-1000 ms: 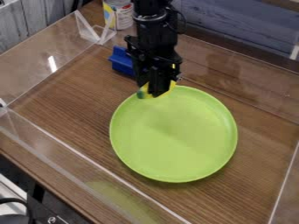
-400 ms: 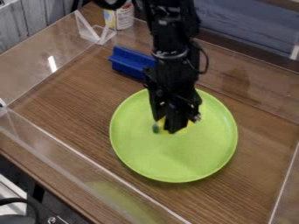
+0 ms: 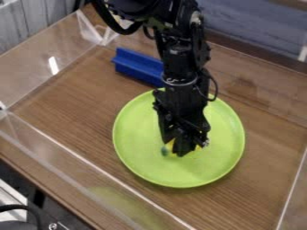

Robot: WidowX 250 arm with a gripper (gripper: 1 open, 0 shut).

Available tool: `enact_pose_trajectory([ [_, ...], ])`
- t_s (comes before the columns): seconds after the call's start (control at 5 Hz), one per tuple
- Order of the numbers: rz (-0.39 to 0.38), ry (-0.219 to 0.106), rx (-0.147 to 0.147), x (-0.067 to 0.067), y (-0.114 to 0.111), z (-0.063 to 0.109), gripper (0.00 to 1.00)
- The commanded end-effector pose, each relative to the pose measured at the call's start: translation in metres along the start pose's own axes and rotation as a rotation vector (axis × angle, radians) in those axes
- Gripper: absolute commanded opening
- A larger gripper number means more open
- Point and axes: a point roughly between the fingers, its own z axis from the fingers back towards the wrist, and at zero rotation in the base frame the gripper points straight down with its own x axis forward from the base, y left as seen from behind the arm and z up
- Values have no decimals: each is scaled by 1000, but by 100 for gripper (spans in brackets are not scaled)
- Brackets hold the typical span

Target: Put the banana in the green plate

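A brown wood-grain tabletop (image 3: 72,108) sits inside low clear plastic walls (image 3: 30,148), with a cluttered bench behind it. The green plate (image 3: 222,162) lies on the wood, and everything else is best placed from it. The gripper (image 3: 178,148) points straight down over the plate's middle, its dark fingers closed partway on the banana (image 3: 170,149), of which only a small yellow bit peeks out at the tips, just above the plate's floor; whether it touches, I can't tell. Such a small smooth plastic toy should be light, stiff and a little slippery, best pinched across its middle. A blue block (image 3: 135,63) lies on the wood just beyond the plate's far rim.
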Motion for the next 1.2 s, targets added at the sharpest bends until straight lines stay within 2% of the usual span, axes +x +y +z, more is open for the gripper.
enact_pose_trajectory([
  [0.0,-11,-15,-7,0,-2,-1,0],
  [1.0,1,7,-53,-17,0,-21,0],
])
